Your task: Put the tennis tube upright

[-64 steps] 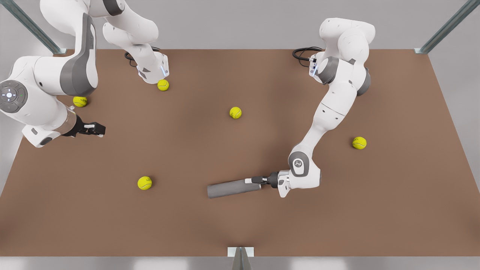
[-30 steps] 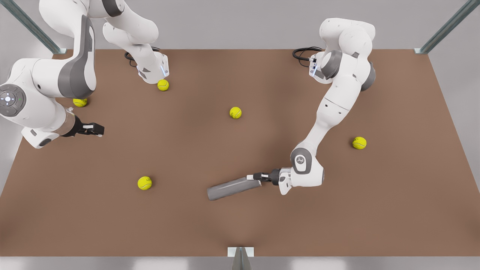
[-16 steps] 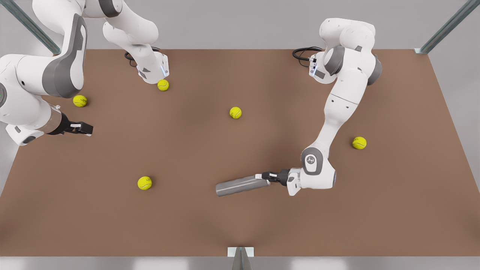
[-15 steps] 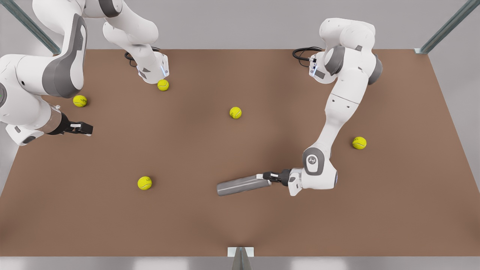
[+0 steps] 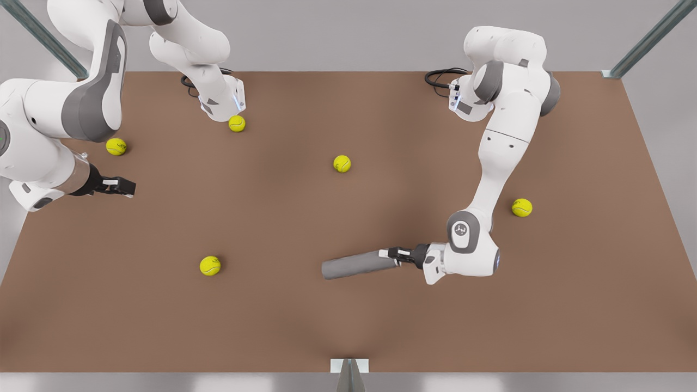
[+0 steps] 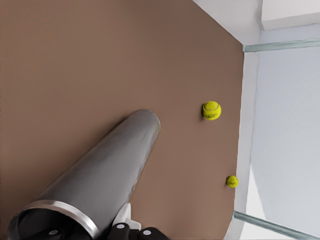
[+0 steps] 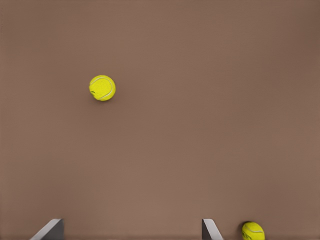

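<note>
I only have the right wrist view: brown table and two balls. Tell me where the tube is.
Observer: The tube is on its side, not upright, toward the front view's right and nearer the table's front edge.
Operator: Report who has it.
Observer: The left claw is shut on its silver-rimmed end.
Operator: Now place my claw.
Observer: The right claw waits open at the front view's left, well apart from the tube.

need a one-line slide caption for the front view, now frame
Left gripper clamps the silver-rimmed end of the lying tennis tube on the brown table; right gripper waits among five scattered tennis balls.
</note>
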You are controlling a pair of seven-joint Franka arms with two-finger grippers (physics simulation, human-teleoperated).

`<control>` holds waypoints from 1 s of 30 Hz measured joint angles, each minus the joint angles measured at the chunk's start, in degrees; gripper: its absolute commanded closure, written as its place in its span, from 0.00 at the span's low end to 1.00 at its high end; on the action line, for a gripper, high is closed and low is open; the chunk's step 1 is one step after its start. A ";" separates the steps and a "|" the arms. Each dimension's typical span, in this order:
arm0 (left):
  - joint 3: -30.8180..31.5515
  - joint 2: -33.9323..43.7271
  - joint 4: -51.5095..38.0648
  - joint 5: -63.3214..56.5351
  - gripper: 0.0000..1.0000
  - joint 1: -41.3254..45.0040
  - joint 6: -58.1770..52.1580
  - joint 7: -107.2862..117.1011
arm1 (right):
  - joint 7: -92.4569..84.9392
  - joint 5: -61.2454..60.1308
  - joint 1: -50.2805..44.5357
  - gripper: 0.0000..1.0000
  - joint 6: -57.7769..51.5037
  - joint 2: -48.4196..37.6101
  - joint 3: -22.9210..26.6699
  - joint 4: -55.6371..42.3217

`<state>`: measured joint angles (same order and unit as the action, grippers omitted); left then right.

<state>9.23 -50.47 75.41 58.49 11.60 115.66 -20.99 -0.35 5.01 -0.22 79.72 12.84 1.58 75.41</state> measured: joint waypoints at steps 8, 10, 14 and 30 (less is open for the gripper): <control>-0.10 1.31 0.00 0.39 0.79 -0.09 -1.11 2.75 | 0.00 0.08 -0.05 0.00 0.00 0.00 0.00 0.00; -0.10 1.64 -0.07 -0.08 0.79 -0.09 -1.68 3.02 | 0.09 0.05 -0.05 0.00 0.00 0.00 0.00 0.00; -0.71 2.47 -0.09 -1.78 0.79 -0.09 -1.73 3.87 | 0.09 0.09 -0.05 0.00 0.00 0.00 0.00 0.00; -6.42 10.48 -0.09 -11.89 0.79 -0.53 -8.95 10.19 | 0.09 0.16 -0.11 0.00 0.00 0.00 -0.09 0.00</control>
<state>2.81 -39.99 75.32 46.60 11.07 106.71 -10.80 -0.26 5.17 -0.33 79.72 12.84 1.49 75.41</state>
